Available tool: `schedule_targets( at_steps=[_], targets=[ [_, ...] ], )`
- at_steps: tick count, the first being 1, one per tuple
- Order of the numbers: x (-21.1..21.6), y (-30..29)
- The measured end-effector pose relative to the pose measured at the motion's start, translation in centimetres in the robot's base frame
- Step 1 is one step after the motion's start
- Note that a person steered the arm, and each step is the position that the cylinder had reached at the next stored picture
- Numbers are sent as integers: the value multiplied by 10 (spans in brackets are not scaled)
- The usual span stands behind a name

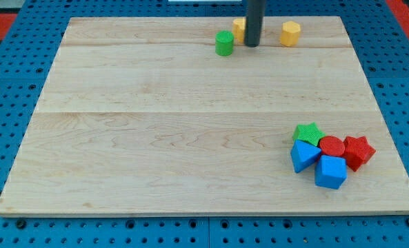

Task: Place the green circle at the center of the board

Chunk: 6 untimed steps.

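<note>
Green circle (224, 43) sits near the view's top of the surface (156, 138), and my tip (252, 45) stands just to its right (a bare rod, no fingers to part or close).

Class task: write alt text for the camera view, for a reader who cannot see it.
My tip rests near the board's top edge, just right of the green circle, between two yellow blocks. Green, red and blue blocks cluster at lower right.

Pale wood-grain board (156, 138); green circle (224, 43); two yellow blocks (290, 32); red star (358, 151); blue cube (330, 172)
</note>
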State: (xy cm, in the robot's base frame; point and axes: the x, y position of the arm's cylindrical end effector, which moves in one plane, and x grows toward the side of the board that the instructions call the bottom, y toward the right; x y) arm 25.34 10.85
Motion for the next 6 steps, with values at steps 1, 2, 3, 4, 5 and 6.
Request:
schedule_targets(
  at_steps=[1,2,3,4,5,6],
  targets=[
    [-9,-41],
    [3,-92],
    [12,-111],
    [86,-105],
    [141,-52],
    [166,-48]
  ],
)
